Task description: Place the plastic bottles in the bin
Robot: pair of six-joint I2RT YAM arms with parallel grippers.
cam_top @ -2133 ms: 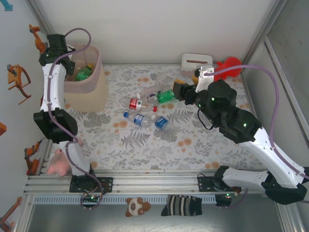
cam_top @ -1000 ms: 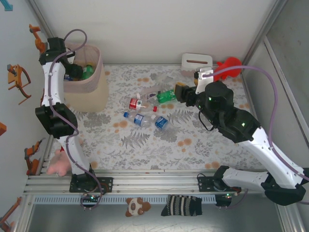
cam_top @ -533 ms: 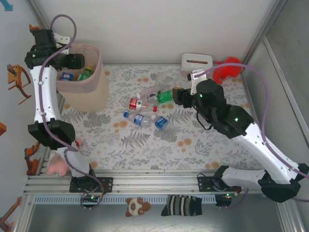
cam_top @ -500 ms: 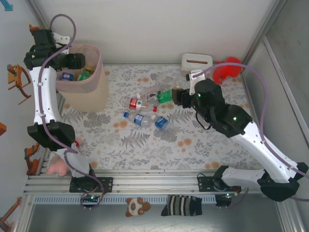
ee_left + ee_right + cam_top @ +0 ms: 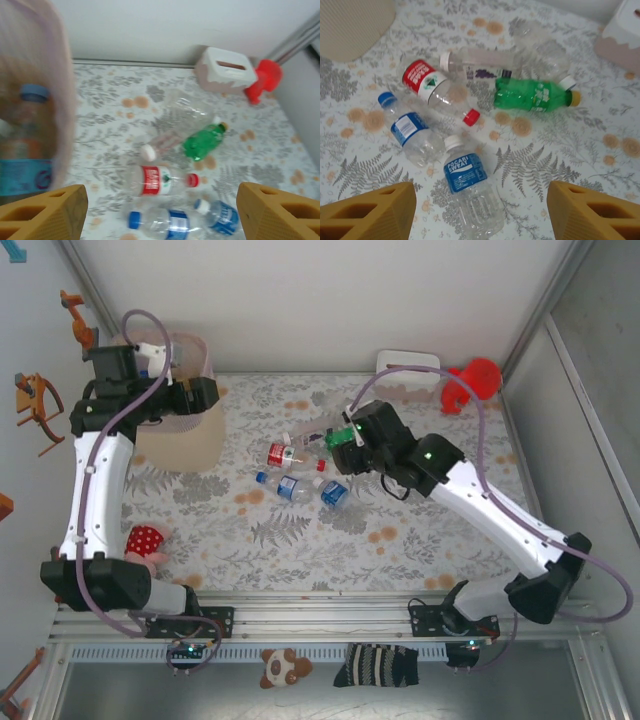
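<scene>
Several plastic bottles lie in a loose pile mid-table: a green one (image 5: 532, 95), a red-labelled one (image 5: 430, 82), a clear blue-labelled one (image 5: 412, 132), a Pocari Sweat one (image 5: 470, 187) and two clear ones (image 5: 475, 62). My right gripper (image 5: 482, 205) hovers open above them, the Pocari bottle lying below between its fingers (image 5: 370, 210). The beige bin (image 5: 185, 435) with its pink liner stands at the far left and holds bottles (image 5: 27, 150). Just right of its rim, my left gripper (image 5: 162, 202) is open and empty, looking towards the pile (image 5: 155, 180).
A white tissue box (image 5: 400, 362) and a red toy (image 5: 470, 380) sit at the back right near the wall. Plush toys (image 5: 145, 540) lie by the left arm's base. Metal frame posts run along the sides.
My left gripper has swung out from over the bin to its right side. My right arm has reached leftward over the bottle pile.
</scene>
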